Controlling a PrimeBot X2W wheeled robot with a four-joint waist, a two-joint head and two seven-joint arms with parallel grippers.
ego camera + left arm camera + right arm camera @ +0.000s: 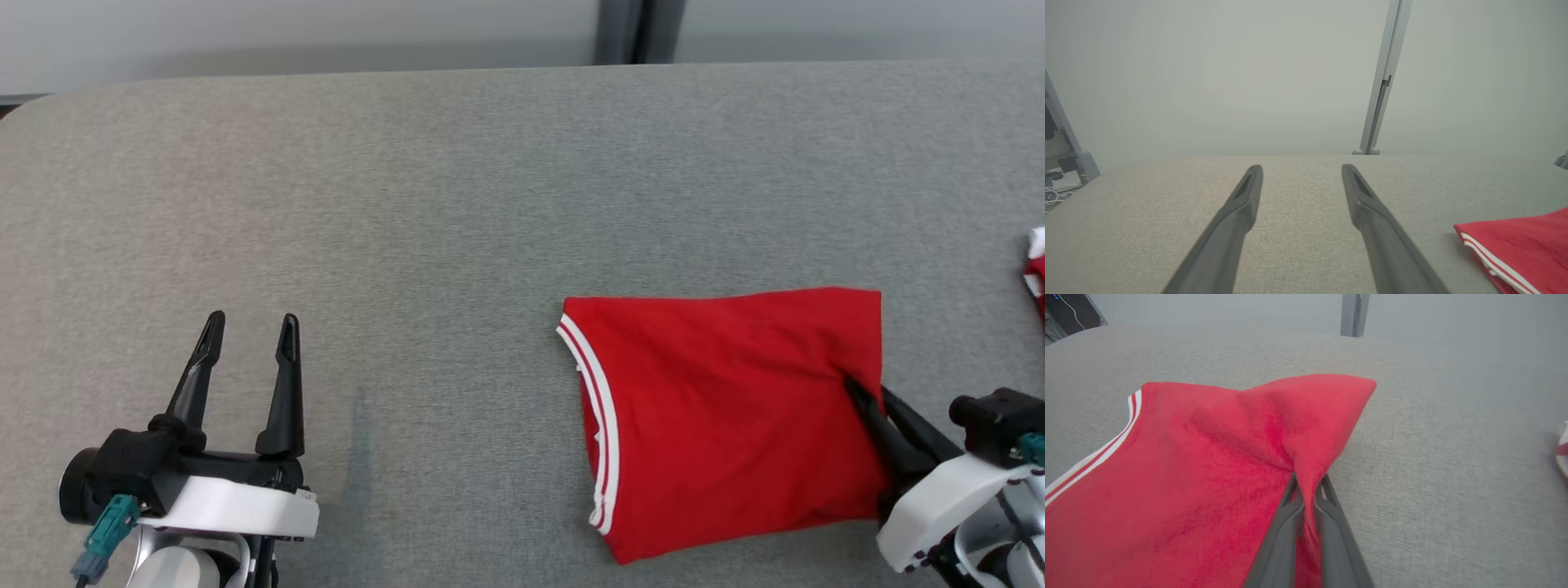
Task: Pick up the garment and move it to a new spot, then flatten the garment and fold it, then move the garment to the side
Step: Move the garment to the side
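Grey fabric-covered table, rounded at the far left corner. On its right half, a folded red garment, mostly flat, with white-striped trim along the left edge and the right edge drawn up off the surface. Near the table's right edge, well apart from that, a small red-and-white cloth item, cut off by the frame.

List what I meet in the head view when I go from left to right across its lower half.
left gripper, jaws open → red garment, its white-striped edge first → right gripper, jaws shut on the garment's right edge
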